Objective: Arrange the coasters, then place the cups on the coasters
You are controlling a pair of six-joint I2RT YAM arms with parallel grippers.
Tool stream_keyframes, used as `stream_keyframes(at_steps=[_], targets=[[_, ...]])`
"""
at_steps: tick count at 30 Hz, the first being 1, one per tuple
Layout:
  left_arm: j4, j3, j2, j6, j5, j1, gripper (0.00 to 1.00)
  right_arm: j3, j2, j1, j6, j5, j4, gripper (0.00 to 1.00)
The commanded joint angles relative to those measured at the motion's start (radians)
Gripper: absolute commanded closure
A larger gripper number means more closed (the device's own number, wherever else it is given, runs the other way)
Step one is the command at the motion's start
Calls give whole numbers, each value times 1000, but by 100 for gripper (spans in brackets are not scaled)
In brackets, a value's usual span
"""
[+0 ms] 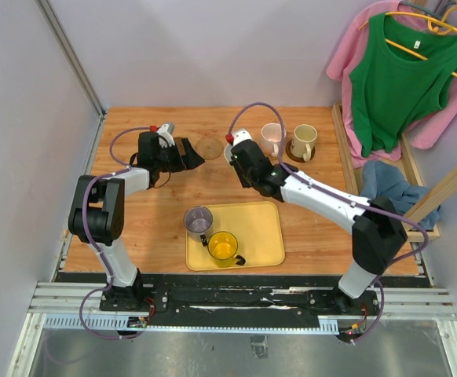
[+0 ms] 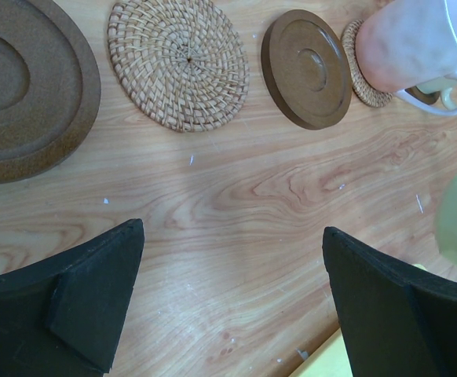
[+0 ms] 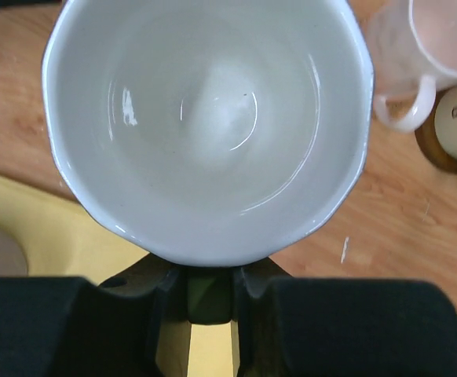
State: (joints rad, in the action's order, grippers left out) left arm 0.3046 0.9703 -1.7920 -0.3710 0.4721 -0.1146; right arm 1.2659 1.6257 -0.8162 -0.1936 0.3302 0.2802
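My right gripper (image 3: 209, 283) is shut on the green handle of the white cup (image 3: 205, 126), which hangs above the wood just past the yellow tray (image 3: 48, 228). In the top view this gripper (image 1: 236, 151) sits between the tan coaster (image 1: 209, 147) and the pink cup (image 1: 272, 139). The cream cup (image 1: 304, 141) stands on a dark coaster (image 1: 294, 151). My left gripper (image 2: 232, 228) is open over bare wood. Beyond it lie a dark coaster (image 2: 16, 86), a woven tan coaster (image 2: 177, 63), another dark coaster (image 2: 305, 68), and the pink cup (image 2: 413, 43) on a woven coaster (image 2: 360, 75).
The yellow tray (image 1: 252, 228) lies near the front with the grey-purple cup (image 1: 199, 222) and the yellow cup (image 1: 223, 247) on it. A wooden frame (image 1: 346, 149) with clothes on hangers borders the table on the right. A wall runs along the left side.
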Motion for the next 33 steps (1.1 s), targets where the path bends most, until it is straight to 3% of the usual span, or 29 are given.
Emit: stream_keyframes(at_steps=[1,15,33], targets=[[7,22,-5,14,-1,-5,0,153,109,17,93,84,-110,99],[-21,42,-33,33,-7,-5,0,557,456,188,88,-6,-35,99],[-30,46,-42,40,-15,-5,0,712,563,252,-10,-144,143,99]])
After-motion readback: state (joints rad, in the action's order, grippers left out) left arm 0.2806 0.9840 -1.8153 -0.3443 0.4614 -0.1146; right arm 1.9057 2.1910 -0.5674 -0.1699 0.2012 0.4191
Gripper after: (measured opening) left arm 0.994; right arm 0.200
